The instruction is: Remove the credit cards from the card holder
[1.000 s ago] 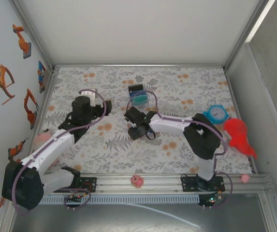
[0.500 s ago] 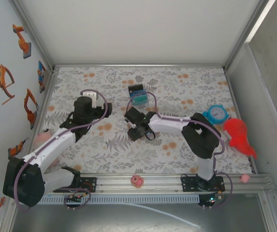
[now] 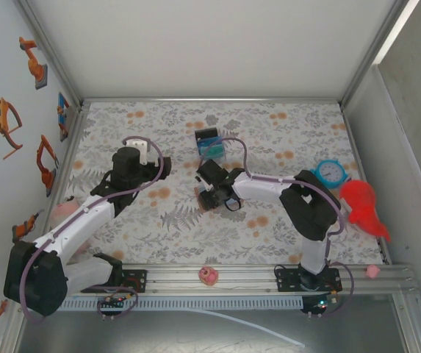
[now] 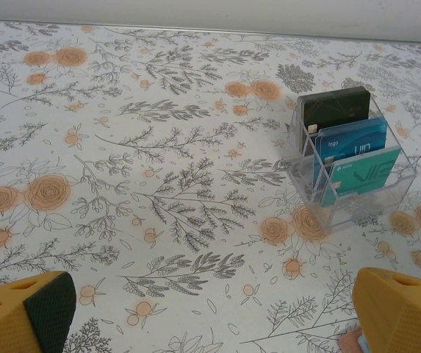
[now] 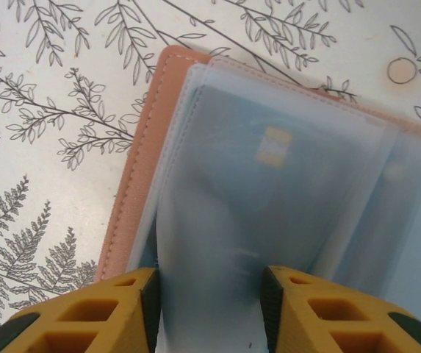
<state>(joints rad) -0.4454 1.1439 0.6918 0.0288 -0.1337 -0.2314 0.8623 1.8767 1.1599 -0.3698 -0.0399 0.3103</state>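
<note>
Progress: early, credit card (image 5: 272, 169) still sleeved | card holder (image 5: 142, 147) open on surface (image 5: 41, 184), frame centre | right end effector (image 5: 209, 283) straddles clear sleeve (image 5: 210, 228) (grip unclear) | left end effector (image 4: 214, 312) wide open, empty

Your card holder (image 5: 269, 169) lies mid-bench (image 3: 269, 132), one sleeve up between your right hand's (image 5: 209, 290) fingers. Just behind it sits the card box (image 4: 346, 154). The clock (image 3: 330, 173) is off right. Your left hand (image 4: 210, 312) hangs well to the left.
</note>
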